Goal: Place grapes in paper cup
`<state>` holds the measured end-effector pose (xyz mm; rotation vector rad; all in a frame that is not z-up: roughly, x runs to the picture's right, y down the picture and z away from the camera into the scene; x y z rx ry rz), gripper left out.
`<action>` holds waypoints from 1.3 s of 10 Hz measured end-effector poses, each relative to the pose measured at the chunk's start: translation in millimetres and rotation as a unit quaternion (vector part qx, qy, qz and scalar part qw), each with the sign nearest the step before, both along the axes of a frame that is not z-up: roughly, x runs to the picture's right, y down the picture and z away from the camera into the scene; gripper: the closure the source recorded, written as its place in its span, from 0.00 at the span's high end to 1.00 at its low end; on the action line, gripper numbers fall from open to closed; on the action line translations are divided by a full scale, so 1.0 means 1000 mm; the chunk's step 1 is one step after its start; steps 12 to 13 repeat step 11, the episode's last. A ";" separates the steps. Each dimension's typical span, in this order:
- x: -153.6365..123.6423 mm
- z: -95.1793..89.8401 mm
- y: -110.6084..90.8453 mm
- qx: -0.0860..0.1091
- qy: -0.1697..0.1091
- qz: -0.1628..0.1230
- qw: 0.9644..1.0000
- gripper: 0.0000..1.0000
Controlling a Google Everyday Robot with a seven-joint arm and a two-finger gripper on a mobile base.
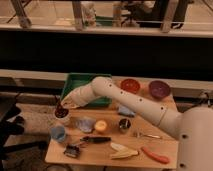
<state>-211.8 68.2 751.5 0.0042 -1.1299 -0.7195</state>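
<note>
The white paper cup (62, 118) stands at the table's left edge. The dark reddish-purple grapes (61, 112) sit in its mouth, partly inside. My gripper (61, 105) is at the end of the white arm that reaches left across the table, right above the cup and touching or nearly touching the grapes. The light blue cup (58, 133) stands in front of the paper cup. The small dark metal cup (124, 125) is near the table's middle.
A green tray (80, 82) lies at the back left. A red bowl (130, 85) and a purple bowl (159, 89) stand at the back right. A yellow fruit (101, 126), a banana (123, 150), a red tool (155, 155), blue cloths and a dark-handled utensil lie on the wooden table (100, 154).
</note>
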 end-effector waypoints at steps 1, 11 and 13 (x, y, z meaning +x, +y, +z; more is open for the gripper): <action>0.000 -0.001 -0.001 0.001 0.002 -0.001 1.000 0.54; -0.012 -0.017 -0.018 0.010 0.007 0.008 1.000 0.79; -0.012 -0.017 -0.018 0.010 0.007 0.008 1.000 0.79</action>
